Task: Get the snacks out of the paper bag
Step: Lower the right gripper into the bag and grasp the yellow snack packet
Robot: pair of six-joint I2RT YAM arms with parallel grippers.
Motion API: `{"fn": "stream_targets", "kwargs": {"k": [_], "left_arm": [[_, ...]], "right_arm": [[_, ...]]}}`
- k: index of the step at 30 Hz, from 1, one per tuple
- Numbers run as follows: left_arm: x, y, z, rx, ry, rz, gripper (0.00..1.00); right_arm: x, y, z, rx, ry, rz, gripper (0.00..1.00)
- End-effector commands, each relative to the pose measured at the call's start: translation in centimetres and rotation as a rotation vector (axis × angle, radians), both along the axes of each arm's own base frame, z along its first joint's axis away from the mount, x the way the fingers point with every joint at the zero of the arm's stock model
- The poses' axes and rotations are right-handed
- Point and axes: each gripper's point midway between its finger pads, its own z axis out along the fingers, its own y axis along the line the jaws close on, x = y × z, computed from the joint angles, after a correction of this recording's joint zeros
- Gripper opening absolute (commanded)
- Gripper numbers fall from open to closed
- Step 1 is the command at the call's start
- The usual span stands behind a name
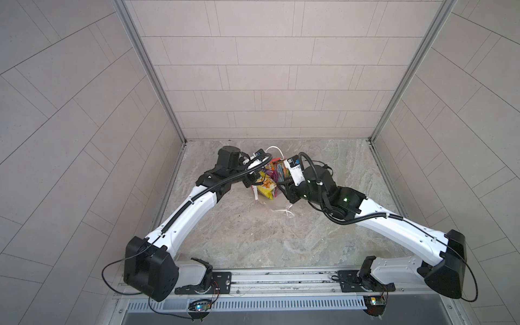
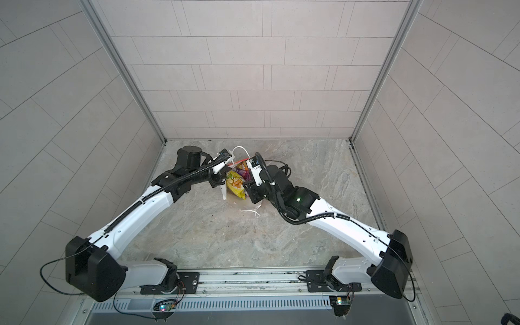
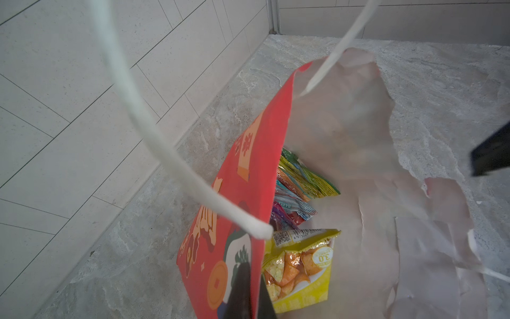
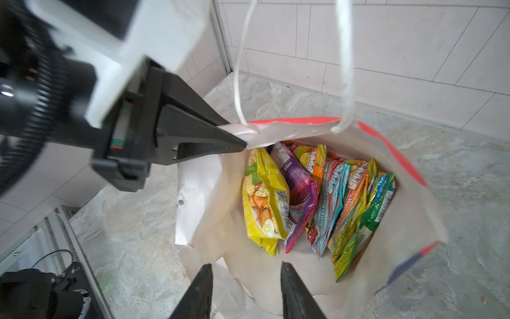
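Note:
The red paper bag (image 4: 408, 221) stands open on the marble table, and its near white wall is torn and ragged. Several snacks stand on edge inside: a yellow packet (image 4: 265, 198), a purple one (image 4: 299, 193), a teal one (image 4: 331, 198), an orange one (image 4: 352, 198) and a green one (image 4: 378, 204). My left gripper (image 3: 249, 299) is shut on the bag's red side wall (image 3: 248, 179) at the rim. My right gripper (image 4: 247, 266) hangs open over the bag's mouth, with nothing between its fingers and torn paper below. Both top views show the yellow packet (image 1: 266, 187) (image 2: 236, 187) between the two grippers.
White cord handles (image 4: 345, 69) arc up from the far rim, and another cord (image 1: 287, 209) lies on the table by the bag. Tiled walls close in behind and on both sides. The left arm's wrist body (image 4: 124, 91) sits close to my right gripper.

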Motion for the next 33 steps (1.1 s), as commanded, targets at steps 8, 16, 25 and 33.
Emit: {"fn": "stream_targets", "kwargs": {"k": [8, 16, 25, 33], "left_arm": [[-0.5, -0.9, 2.2, -0.062, -0.048, -0.05, 0.0], [-0.3, -0.9, 1.9, -0.063, -0.048, -0.047, 0.0], [-0.3, -0.9, 2.3, -0.068, -0.058, -0.045, 0.0], [-0.2, -0.7, 2.1, -0.063, -0.062, -0.034, 0.0]], "right_arm": [[2.7, 0.6, -2.8, -0.079, 0.035, -0.111, 0.47], [4.2, 1.9, -5.4, -0.092, 0.086, -0.135, 0.54], [5.5, 3.1, -7.7, -0.054, 0.127, -0.154, 0.53], [6.3, 3.2, -8.8, -0.032, 0.138, -0.159, 0.39]]}}
